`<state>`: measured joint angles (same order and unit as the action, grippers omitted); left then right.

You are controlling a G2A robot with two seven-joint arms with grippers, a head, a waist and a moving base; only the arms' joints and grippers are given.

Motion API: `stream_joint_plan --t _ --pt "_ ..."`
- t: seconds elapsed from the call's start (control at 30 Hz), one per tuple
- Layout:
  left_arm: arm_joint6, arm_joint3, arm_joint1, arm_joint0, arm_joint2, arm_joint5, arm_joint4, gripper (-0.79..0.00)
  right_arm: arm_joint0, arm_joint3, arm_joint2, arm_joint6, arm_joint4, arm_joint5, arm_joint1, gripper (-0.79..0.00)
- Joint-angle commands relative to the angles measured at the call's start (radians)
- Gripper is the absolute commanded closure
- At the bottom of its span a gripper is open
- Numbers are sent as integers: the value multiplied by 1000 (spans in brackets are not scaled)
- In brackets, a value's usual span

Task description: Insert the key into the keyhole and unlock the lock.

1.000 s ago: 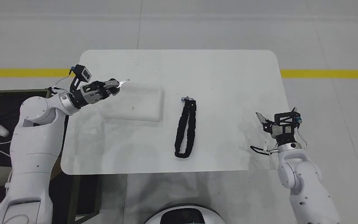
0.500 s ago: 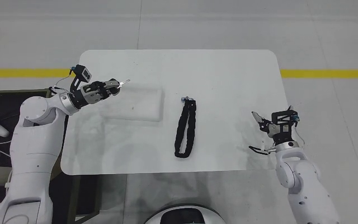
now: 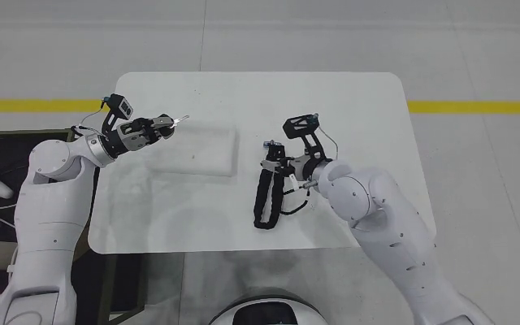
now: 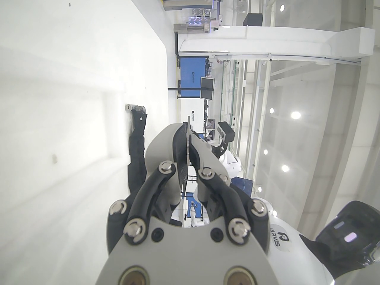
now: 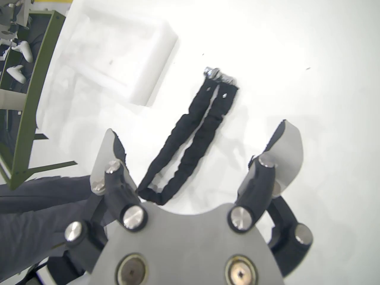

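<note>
Black sleeved lock (image 5: 190,140) on bench (image 3: 349,106); my right tool (image 5: 199,133) apart above, should pin it steady. Left tool (image 3: 165,123) clamps key (image 3: 182,119).

Industrial test hall: yellow floor line (image 3: 463,106), high ceiling lights (image 4: 296,115).

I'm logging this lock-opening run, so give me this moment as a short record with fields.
key: clamped in the left gripper, above the table's left side
lock: black sleeved loop lying flat mid-table, metal head at its far end
right gripper: over the lock's far end, jaws wide apart, nothing held
foam tray: white, between key and lock
stage: key not yet at the keyhole
</note>
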<state>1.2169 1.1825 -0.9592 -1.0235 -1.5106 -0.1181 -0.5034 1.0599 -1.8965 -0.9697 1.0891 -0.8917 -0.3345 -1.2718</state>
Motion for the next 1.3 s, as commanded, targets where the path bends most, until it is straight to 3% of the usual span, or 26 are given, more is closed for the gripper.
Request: stream_joint_plan --t 0.0,1.13,1.27 --pt "0 0 0 0 0 0 0 0 -29 9 23 16 0 -6 -6 -785" --pt "0 0 0 0 0 0 0 0 -29 9 23 16 0 -6 -6 -785" --pt "0 0 0 0 0 0 0 0 67 -27 56 -43 -202 6 -3 -785"
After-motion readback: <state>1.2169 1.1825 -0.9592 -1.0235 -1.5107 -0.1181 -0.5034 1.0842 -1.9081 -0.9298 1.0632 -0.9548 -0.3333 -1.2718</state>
